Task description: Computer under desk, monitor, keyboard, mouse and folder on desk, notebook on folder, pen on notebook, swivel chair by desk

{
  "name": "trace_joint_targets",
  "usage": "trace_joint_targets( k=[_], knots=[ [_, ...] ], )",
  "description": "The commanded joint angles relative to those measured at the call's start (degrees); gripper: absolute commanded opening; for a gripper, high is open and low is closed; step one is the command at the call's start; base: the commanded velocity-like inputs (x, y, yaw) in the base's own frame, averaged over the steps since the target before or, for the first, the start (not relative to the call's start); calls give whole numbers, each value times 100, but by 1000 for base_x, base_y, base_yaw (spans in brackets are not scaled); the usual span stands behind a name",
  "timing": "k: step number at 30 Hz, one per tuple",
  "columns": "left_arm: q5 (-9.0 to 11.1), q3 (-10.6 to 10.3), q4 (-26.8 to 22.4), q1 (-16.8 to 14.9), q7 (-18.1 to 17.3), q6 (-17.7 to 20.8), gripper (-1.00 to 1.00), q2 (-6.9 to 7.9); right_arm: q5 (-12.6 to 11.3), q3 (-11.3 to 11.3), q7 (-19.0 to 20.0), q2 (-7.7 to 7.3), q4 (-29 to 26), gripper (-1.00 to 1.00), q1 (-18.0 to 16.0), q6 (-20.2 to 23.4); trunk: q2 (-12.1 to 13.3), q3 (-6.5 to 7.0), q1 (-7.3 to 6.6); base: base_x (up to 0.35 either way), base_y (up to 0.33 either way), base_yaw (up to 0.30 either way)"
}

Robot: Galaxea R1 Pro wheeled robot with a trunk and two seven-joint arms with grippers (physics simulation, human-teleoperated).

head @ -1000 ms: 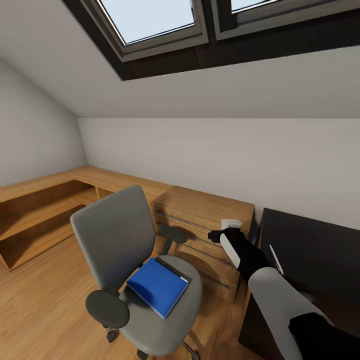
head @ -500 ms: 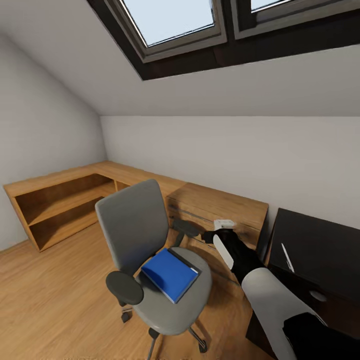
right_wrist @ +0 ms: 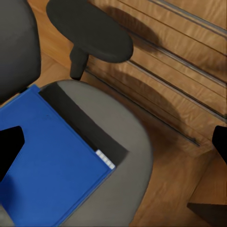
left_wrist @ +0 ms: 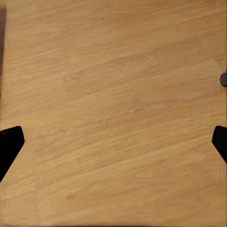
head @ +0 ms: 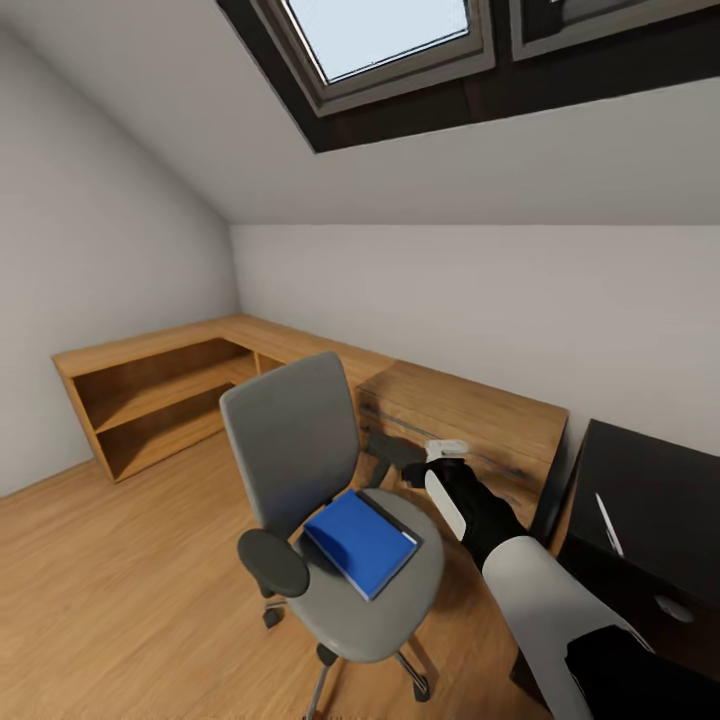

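In the head view we see the swivel chair [head: 330,520] standing on the wood floor [head: 120,590] near the middle of the picture, with its grey back toward 10 o'clock. The folder [head: 360,541] lies flat on the seat, bright blue, with a dark spine along its edge at 1 o'clock. Behind the chair, at about 2 o'clock from it, stands a low light-wood cabinet [head: 470,420] against the white wall. The desk [head: 650,500] shows at 3 o'clock, its black top glossy, and the pen [head: 608,524] rests on it as a thin white stick.

Our right arm reaches forward from 5 o'clock, and the right gripper [head: 432,470] hangs above the chair's seat, by the folder's dark spine. In the right wrist view its two black fingertips [right_wrist: 9,146] stand wide apart at the picture's sides, and nothing is between them; it looks down on the folder [right_wrist: 47,165], the grey seat and one black armrest [right_wrist: 90,35]. We think it touches nothing, though the height above the seat is hard to judge.

In the left wrist view the left gripper [left_wrist: 113,144] is spread wide too, with bare floor [left_wrist: 113,94] under it, holding nothing.
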Motion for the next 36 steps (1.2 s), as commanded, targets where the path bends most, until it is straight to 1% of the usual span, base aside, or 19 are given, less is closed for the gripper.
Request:
trace_joint_targets(
  k=[1, 13, 23, 27, 31, 32, 34, 35, 36],
  knots=[
    [9, -47, 6, -5, 51, -16, 100, 1, -61, 25, -54, -4, -8, 100, -4, 16, -3, -14, 0, 0, 0, 166],
    [18, -47, 6, -5, 53, -16, 100, 1, -61, 21, -50, -17, -20, 100, -4, 22, -3, -102, 0, 0, 0, 161],
    [20, -47, 6, -5, 53, -16, 100, 1, -62, 18, -40, -35, -25, 100, -4, 21, -3, -152, 0, 0, 0, 43],
    [110, -47, 3, -5, 51, -29, 100, 1, -61, 19, -25, -40, -26, 100, -4, 19, -3, -154, 0, 0, 0, 3],
    [279, -44, -1, -5, 46, -39, 100, 1, -64, 19, -11, -50, -26, 100, -4, 26, -3, -155, 0, 0, 0, 1],
    [412, -39, -109, -5, 51, -42, 100, 7, -62, 19, 129, -108, -21, 100, 2, 19, -3, -155, 0, 0, 0, 0],
    [434, -39, -335, -5, 50, -31, 100, -5, -66, 19, 316, -184, -19, 100, 8, 13, -3, -155, 0, 0, 0, 0],
    [446, -38, -644, -5, 38, -2, 100, -19, -62, 16, 588, -271, -22, 100, 11, 11, -3, -155, 0, 0, 0, 0],
    [448, -38, -747, -7, 36, 22, 100, -24, -60, 14, 688, -301, -23, 100, 12, 10, -3, -155, 0, 0, 0, 0]
  ],
)
